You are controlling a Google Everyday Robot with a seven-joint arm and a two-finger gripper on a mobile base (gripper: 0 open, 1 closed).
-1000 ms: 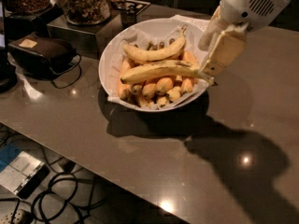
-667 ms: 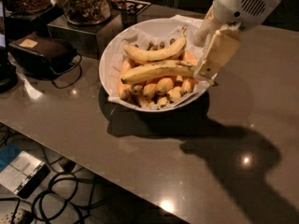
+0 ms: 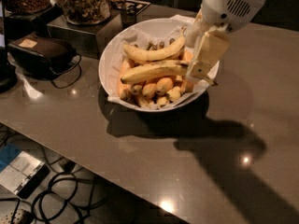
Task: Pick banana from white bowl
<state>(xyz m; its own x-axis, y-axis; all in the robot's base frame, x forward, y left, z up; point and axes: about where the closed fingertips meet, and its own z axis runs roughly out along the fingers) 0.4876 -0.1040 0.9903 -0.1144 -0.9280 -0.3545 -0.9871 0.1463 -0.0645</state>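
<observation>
**Gripper at the rim of the white bowl, beside the banana**

The white bowl (image 3: pixel 105 62) is shown on a grey-brown table (image 3: pixel 140 162), lined with crumpled paper (image 3: pixel 140 34). The banana (image 3: pixel 154 71), long, pale and brown-streaked, is seen lying across the middle of the bowl on a heap of small stubby bananas (image 3: pixel 163 85). A shorter curved banana (image 3: pixel 152 54) is placed just behind it. The gripper (image 3: pixel 197 74), cream-coloured under a white arm housing, is lowered over the bowl's right side, with its tip at the banana's right end. It is partly spread, not closed on the fruit. A glass jar (image 3: pixel 84 3) and a black device (image 3: pixel 42 52) are seen to the left of the bowl.
</observation>
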